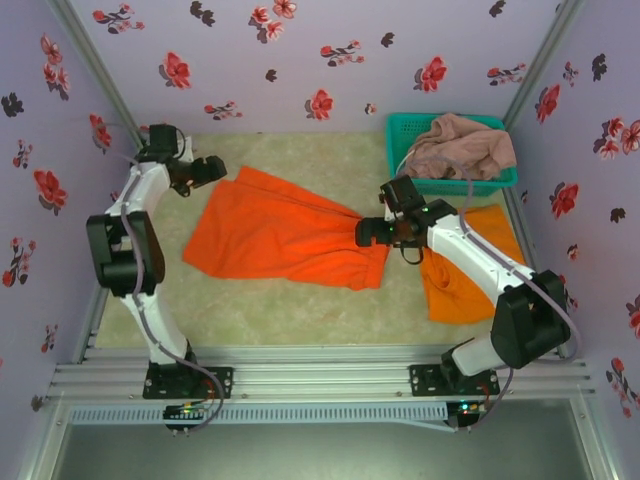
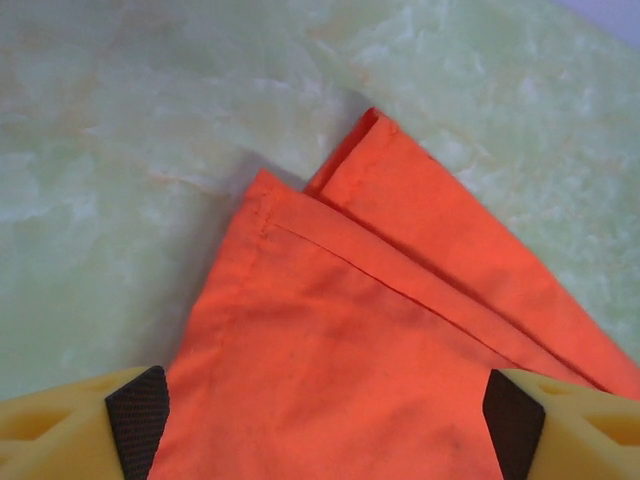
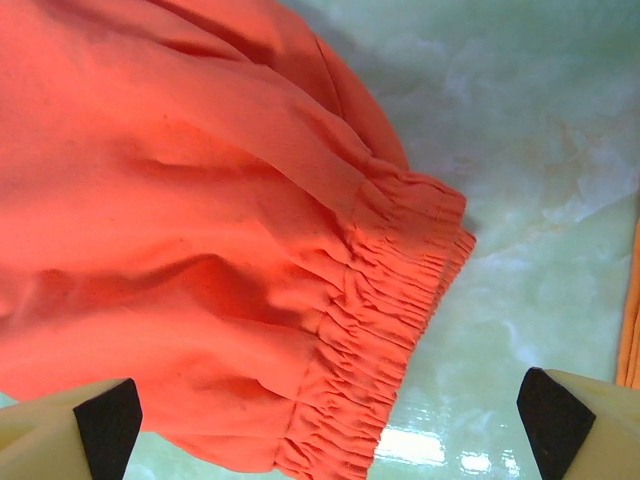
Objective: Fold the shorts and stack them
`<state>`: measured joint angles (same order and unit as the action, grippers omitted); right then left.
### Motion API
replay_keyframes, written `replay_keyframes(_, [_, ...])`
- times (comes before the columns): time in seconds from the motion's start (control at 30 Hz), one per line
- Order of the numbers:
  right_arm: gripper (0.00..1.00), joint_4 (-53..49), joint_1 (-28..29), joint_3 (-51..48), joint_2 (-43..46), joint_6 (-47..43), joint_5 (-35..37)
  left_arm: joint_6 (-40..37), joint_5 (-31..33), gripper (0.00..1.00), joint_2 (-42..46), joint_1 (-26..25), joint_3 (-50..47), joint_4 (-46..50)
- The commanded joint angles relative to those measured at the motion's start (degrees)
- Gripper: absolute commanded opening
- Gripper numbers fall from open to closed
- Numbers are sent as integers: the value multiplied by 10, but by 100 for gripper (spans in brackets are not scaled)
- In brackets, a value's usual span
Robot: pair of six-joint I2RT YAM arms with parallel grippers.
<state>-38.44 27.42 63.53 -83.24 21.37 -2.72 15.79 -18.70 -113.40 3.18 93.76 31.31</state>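
One pair of orange shorts [image 1: 280,235] lies spread flat mid-table. My left gripper [image 1: 205,170] hovers at its far left corner, jaws open. In the left wrist view the hemmed leg corner [image 2: 330,240] lies below the left gripper [image 2: 325,420], and both pads [image 2: 138,412] stand wide apart. My right gripper [image 1: 368,232] is at the shorts' right end. It is open over the gathered waistband [image 3: 400,300], right gripper [image 3: 325,425]. A second orange pair [image 1: 465,285] lies partly under the right arm. Pink-beige shorts [image 1: 460,148] sit heaped in the basket.
The teal mesh basket [image 1: 405,125] stands at the back right corner. Floral walls close in on the left, back and right. Pale green tabletop [image 1: 270,310] shows in front of the spread shorts and behind them [image 1: 300,155].
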Motion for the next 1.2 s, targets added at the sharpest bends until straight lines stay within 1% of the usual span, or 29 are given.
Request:
replay_keyframes(0.0, [99,1,-2,-16,19,-11,16,-62,-23,82,-53,12,71,53])
replay_keyframes(0.13, [99,11,-4,-28,17,-12,21,-87,-24,77,-121,13,141,87])
replay_keyframes(0.27, [99,19,-10,-32,7,-12,20,-98,-24,73,-173,13,190,119])
replay_keyframes(0.37, [99,20,-13,-29,-3,-10,18,-101,-27,72,-203,12,213,136])
replay_keyframes(0.6, [98,22,-17,-26,-14,-10,15,-92,-39,64,-243,4,240,142])
replay_keyframes(0.67, [98,23,-17,-26,-17,-9,15,-89,-44,61,-257,3,253,147])
replay_keyframes(0.8, [98,25,-19,-28,-22,-9,17,-83,-55,48,-273,-1,267,152])
replay_keyframes(0.87, [98,29,-21,-28,-27,-6,17,-82,-56,43,-274,-6,267,148])
replay_keyframes(0.93, [97,35,-27,-26,-34,1,12,-78,-59,34,-275,-9,267,144])
replay_keyframes(1.03, [94,50,-40,-21,-49,20,-4,-68,-67,13,-270,-10,274,141])
replay_keyframes(1.07, [93,56,-46,-19,-53,26,-8,-66,-70,7,-265,-10,275,140])
replay_keyframes(1.17, [88,76,-64,-12,-70,38,-21,-60,-78,1,-237,-12,273,128])
